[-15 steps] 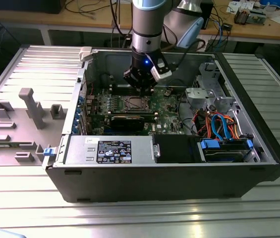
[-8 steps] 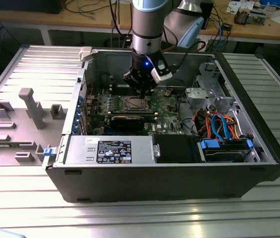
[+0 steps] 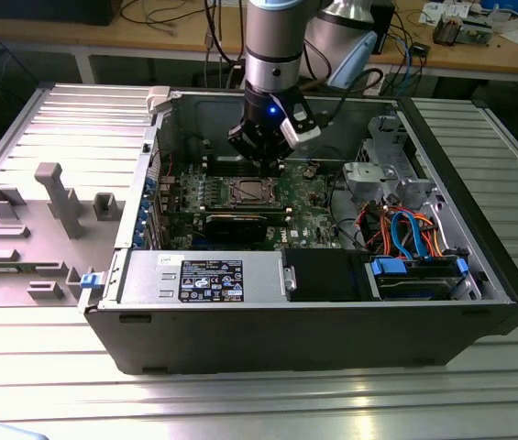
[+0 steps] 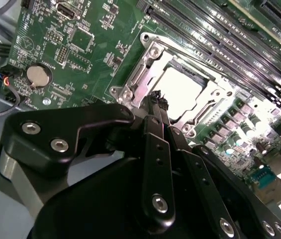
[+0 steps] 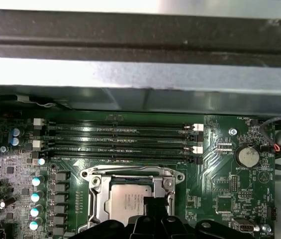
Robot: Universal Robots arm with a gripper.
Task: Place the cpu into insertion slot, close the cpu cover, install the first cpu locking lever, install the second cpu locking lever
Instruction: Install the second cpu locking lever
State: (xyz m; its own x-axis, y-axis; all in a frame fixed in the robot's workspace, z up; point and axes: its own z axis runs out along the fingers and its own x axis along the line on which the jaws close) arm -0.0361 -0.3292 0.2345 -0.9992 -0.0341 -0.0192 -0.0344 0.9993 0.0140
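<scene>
The cpu [image 4: 182, 89] lies flat in the insertion slot [image 4: 153, 45] on the green board, its pale metal top showing. The silvery cpu cover [image 4: 141, 74] lies down around it, framing the chip in its window. In the first wrist view the cpu [image 5: 125, 199] sits inside the cover [image 5: 96, 195] the same way. My gripper [image 4: 156, 96] is shut with nothing between its black fingers [image 4: 157, 144]. Its tip hovers at the socket's edge, just over one side of the chip. In the exterior view the gripper [image 3: 260, 158] hangs just above the socket [image 3: 248, 192]. I cannot make out the locking levers.
Long memory slots [image 5: 120, 139] run beside the socket toward the case wall [image 5: 140, 69]. A coin battery [image 5: 246, 156] sits on the board. A black expansion card [image 3: 240, 225], the power supply [image 3: 208, 275] and a drive bay with blue and orange cables [image 3: 405, 229] crowd the case.
</scene>
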